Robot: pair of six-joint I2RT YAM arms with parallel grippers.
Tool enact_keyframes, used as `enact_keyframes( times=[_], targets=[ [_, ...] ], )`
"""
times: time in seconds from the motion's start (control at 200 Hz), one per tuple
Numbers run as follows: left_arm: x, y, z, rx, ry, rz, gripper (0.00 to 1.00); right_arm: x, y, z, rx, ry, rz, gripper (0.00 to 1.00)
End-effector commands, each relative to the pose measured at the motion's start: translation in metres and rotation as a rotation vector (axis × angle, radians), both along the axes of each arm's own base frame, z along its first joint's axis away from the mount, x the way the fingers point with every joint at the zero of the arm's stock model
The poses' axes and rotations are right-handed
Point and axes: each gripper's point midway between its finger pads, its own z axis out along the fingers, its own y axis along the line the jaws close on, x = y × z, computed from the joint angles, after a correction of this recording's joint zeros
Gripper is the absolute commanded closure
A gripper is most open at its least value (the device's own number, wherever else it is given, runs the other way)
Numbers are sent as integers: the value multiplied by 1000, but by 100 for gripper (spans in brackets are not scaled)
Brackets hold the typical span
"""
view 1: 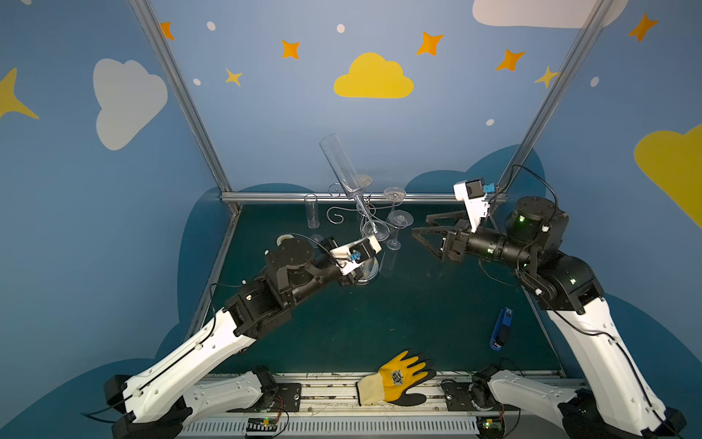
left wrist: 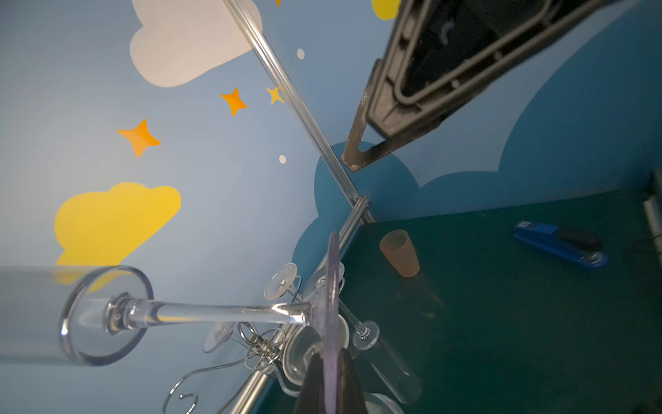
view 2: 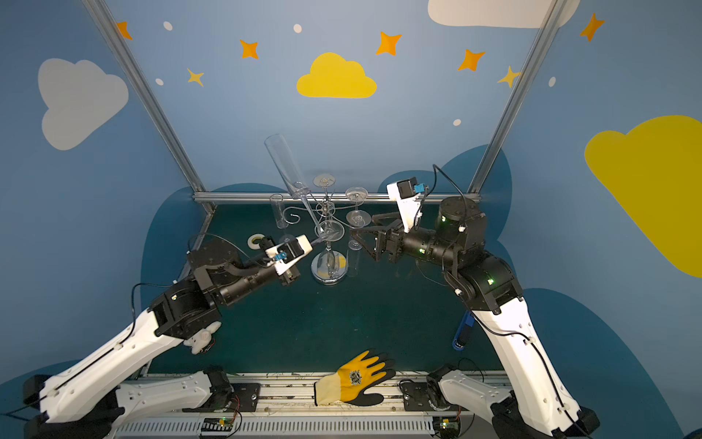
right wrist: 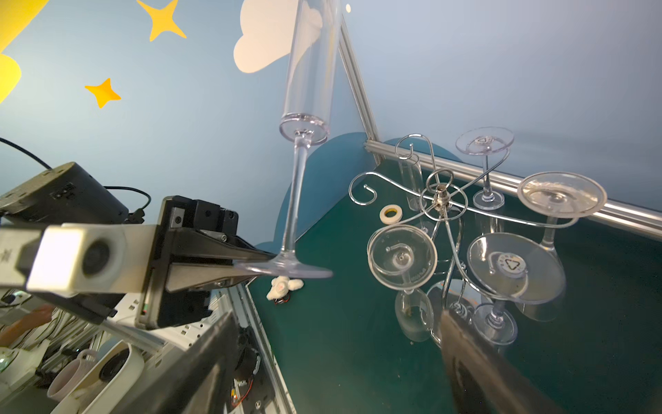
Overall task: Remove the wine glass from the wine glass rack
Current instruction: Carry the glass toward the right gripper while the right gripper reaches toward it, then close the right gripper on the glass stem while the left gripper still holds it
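Green table (view 1: 380, 323): wine glass rack (right wrist: 443, 196), stapler (view 1: 502, 328), tape roll (view 2: 255, 240), maybe toy (right wrist: 284, 286).

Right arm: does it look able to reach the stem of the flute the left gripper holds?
Probably yes. The right gripper is open; the left gripper holds the flute by its foot only, so the stem stands bare, and the rack stands apart.

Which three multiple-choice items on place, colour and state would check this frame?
1. Where does the left gripper grip the wine glass? A bowl; B stem; C foot.
2. The stapler is: A red; B blue; C green.
3. The right gripper is: A open, empty; B shut on a glass; C shut on the rack.
1 C: it clamps the foot disc. 2 B: blue body. 3 A: jaws apart, nothing between.
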Motion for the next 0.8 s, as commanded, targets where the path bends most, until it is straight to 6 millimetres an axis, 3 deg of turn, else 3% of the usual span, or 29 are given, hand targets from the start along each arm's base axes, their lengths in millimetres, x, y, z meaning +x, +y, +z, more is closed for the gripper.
enact_keyframes(
  times=[0.0, 0.355, 0.796],
  targets=[
    [7, -1, 15, 101, -221, 85, 97, -8, 4, -11, -55, 16, 34, 14],
    [1, -40, -13, 323, -439, 85, 97, -5, 12, -30, -137, 17, 10, 17],
    [0, -52, -24, 380, -514, 85, 97, 4, 19, -34, -136, -25, -24, 34]
  ],
)
